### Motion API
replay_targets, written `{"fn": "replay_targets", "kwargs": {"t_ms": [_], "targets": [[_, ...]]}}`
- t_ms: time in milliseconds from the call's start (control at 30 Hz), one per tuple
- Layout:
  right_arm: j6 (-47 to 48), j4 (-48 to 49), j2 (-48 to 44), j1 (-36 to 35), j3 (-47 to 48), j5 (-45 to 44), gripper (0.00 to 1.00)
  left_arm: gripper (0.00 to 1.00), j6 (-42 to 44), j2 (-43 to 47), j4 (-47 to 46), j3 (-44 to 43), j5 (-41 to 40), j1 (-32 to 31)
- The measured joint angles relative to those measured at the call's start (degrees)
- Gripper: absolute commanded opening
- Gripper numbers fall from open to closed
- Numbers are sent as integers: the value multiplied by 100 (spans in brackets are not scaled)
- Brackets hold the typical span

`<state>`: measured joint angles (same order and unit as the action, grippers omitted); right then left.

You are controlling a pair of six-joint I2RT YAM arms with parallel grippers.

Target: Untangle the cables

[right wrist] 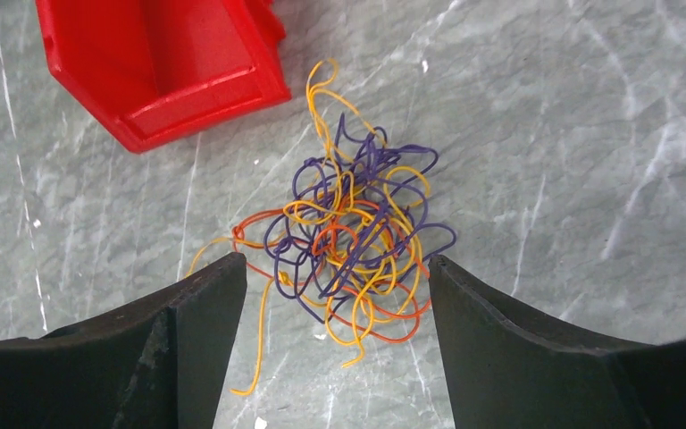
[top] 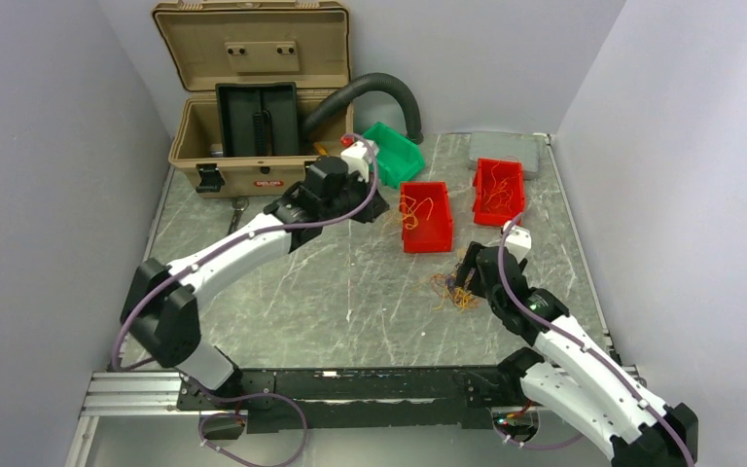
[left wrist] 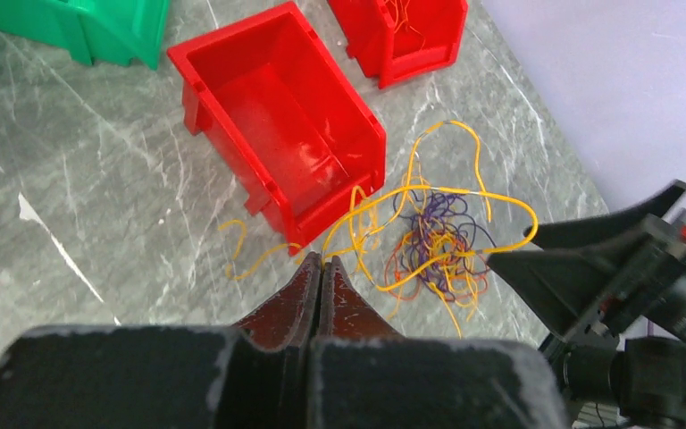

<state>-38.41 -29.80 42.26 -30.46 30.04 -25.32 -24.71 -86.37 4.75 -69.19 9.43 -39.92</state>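
Observation:
The cables are a small tangle (right wrist: 357, 241) of thin yellow, orange and purple wires lying on the marble table in front of a red bin (right wrist: 205, 94). My right gripper (right wrist: 335, 261) is open, one finger on each side of the tangle's near edge, nothing held. In the top view this tangle (top: 457, 290) sits just left of the right gripper (top: 469, 268). My left gripper (left wrist: 322, 259) is shut; a yellow cable (left wrist: 464, 192) hangs from its tips in loops, free of the tangle (left wrist: 438, 241). The left gripper (top: 374, 206) hovers beside the red bin (top: 426, 238).
A second red bin (top: 499, 216) with wires in it stands at the back right. Behind lie a green bin (top: 394, 154), an open tan toolbox (top: 253, 97), a black hose (top: 379, 88) and a grey pad (top: 511, 151). The held yellow cable's other end hangs left of my left fingertips.

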Motion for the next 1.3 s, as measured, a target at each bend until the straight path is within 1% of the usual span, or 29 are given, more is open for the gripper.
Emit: {"fn": "replay_targets", "kwargs": {"t_ms": [267, 533, 633, 733, 767, 800, 833, 867, 900, 933, 967, 1000, 1067, 1167, 1300], "targets": [[37, -74, -636, 4, 59, -518, 77, 0, -74, -1270, 111, -1189, 210, -20], [76, -96, -826, 11, 98, -675, 77, 0, -173, -2223, 284, -2048, 472, -28], [76, -98, -820, 11, 98, -675, 77, 0, -168, -2570, 435, -2455, 437, -28], [76, -98, -800, 11, 98, -675, 77, 0, -170, -2817, 695, -2680, 275, -28], [76, -98, -787, 11, 98, -675, 77, 2, -173, -2942, 850, -2804, 181, -28], [76, -98, -782, 11, 98, -675, 77, 13, -173, -3051, 955, -2900, 94, -28], [76, -98, -776, 11, 98, -675, 77, 32, -173, -3191, 1126, -3045, 7, -28], [76, -98, -772, 11, 98, -675, 77, 48, -160, -3309, 1233, -3156, -50, -28], [74, -101, -769, 11, 98, -675, 77, 60, -173, -3460, 1384, -3314, -94, -28], [72, -101, -765, 11, 98, -678, 77, 67, -146, -3554, 1467, -3394, -118, -26], [70, -107, -732, 11, 98, -680, 78, 73, -170, -3628, 1554, -3438, -129, -26], [68, -118, -713, 11, 101, -680, 78, 77, -157, -3648, 1631, -3434, -136, -26], [37, -153, -603, 11, 114, -678, 79, 81, -140, -3613, 1690, -3353, -144, -28], [-39, -210, -190, 57, 181, -586, 78, 81, -83, -3335, 1615, -2994, -109, -28], [-168, -186, 643, 199, 249, -214, 71, 80, 63, -2667, 1572, -2509, 46, -31]]}}
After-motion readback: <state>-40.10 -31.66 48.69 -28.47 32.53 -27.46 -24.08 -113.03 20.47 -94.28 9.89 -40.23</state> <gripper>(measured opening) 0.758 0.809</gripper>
